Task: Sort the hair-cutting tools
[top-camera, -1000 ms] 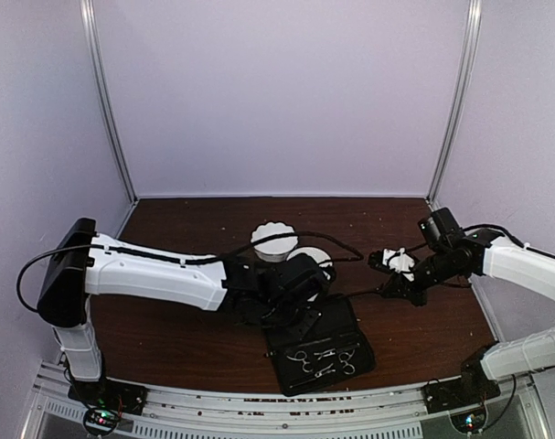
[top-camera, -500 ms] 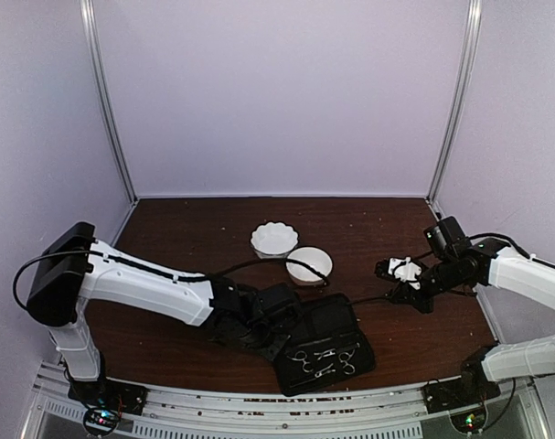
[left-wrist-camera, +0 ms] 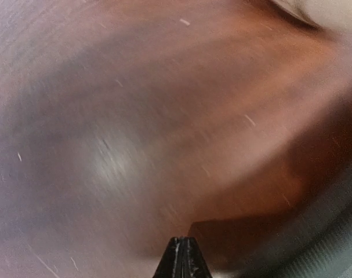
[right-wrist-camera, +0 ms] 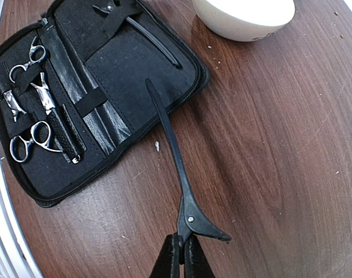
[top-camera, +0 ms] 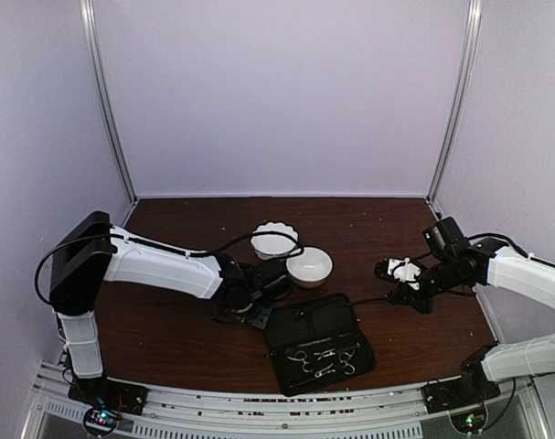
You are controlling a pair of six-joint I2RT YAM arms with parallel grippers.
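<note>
The black zip case (top-camera: pixel 318 340) lies open near the front edge. In the right wrist view it (right-wrist-camera: pixel 129 63) holds two silver scissors (right-wrist-camera: pixel 26 59) (right-wrist-camera: pixel 29 141) and a thin black clip (right-wrist-camera: pixel 66 134) under straps; another black stick (right-wrist-camera: pixel 152 40) lies under the upper strap. My right gripper (right-wrist-camera: pixel 181 250) is shut on the hinge end of a long black clip (right-wrist-camera: pixel 167 136), whose tip reaches over the case's right edge. In the top view this gripper (top-camera: pixel 392 294) is right of the case. My left gripper (top-camera: pixel 257 311) is shut and empty, low over the wood (left-wrist-camera: pixel 181 255), just left of the case.
A scalloped white bowl (top-camera: pixel 274 240) and a plain white bowl (top-camera: pixel 309 266) stand behind the case; the plain bowl also shows in the right wrist view (right-wrist-camera: pixel 245 14). The left wrist view is blurred. The metal front rail (top-camera: pixel 277 402) runs along the near edge.
My left arm has drawn back to the left, off the case, and the plain bowl and case now show fully. My right gripper moved slightly right a second ago, then held still.
</note>
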